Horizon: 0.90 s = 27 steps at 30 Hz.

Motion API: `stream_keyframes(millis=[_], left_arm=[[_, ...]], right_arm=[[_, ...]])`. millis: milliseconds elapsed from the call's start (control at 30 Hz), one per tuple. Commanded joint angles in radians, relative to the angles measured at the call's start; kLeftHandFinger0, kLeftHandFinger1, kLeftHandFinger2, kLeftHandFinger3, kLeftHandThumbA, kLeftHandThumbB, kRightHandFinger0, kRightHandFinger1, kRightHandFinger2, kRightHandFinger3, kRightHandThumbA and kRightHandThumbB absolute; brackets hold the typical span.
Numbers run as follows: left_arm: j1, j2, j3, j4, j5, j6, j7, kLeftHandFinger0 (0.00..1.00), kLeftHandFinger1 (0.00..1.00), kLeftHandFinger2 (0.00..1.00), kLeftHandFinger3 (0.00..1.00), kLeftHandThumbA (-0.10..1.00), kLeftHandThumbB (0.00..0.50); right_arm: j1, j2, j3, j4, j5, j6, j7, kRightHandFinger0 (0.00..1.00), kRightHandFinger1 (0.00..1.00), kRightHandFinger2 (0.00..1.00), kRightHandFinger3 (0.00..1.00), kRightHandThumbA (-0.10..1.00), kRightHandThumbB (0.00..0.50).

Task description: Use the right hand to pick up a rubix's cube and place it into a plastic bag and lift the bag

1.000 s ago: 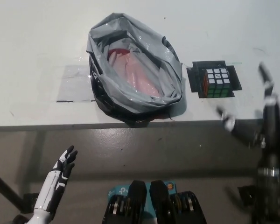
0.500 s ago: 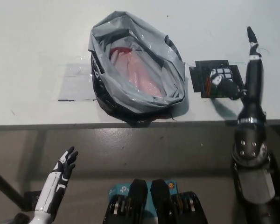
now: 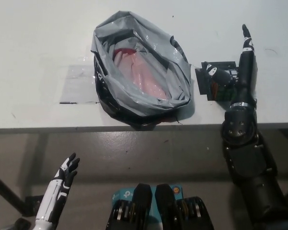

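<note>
Head view: one grey plastic bag (image 3: pixel 141 72), mouth open upward, pink and red showing inside, sitting on a white table (image 3: pixel 33 43) near its front edge. One cube (image 3: pixel 220 85), just right of the bag on a black square patch (image 3: pixel 204 86), mostly covered by the black right hand (image 3: pixel 235 72). Fingers of that hand spread wide, one pointing far up the table, another curved over the cube's left side; not closed around it. One clear strip of tape (image 3: pixel 77 85) stuck to the table left of the bag. No readable writing anywhere. Below the table edge, grey floor (image 3: pixel 134 153). One white left hand (image 3: pixel 62 179) resting low at lower left, fingers apart, holding nothing.
</note>
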State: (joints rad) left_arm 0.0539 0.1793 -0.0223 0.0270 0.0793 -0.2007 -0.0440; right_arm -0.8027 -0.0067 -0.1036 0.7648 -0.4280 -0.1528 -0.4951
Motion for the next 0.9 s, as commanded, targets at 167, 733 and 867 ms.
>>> stream_keyframes(millis=[167,733,867], left_arm=[[-0.006,-0.001,0.017,-0.015,0.012,-0.048,0.015,1.0,1.0,1.0,1.0,1.0,0.305],[-0.012,-0.005,0.029,-0.024,0.007,-0.037,0.009,1.0,1.0,1.0,1.0,1.0,0.287],[-0.014,-0.005,0.03,-0.024,0.009,-0.035,0.008,1.0,1.0,1.0,1.0,1.0,0.286]], right_arm=[[-0.091,-0.035,0.01,0.124,0.035,-0.056,-0.104,1.0,1.0,1.0,1.0,0.92,0.387],[-0.053,-0.037,0.018,0.117,0.087,-0.065,-0.097,1.0,1.0,1.0,1.0,0.88,0.377],[-0.048,-0.026,0.026,0.113,0.095,-0.075,-0.094,1.0,1.0,1.0,1.0,0.9,0.402]])
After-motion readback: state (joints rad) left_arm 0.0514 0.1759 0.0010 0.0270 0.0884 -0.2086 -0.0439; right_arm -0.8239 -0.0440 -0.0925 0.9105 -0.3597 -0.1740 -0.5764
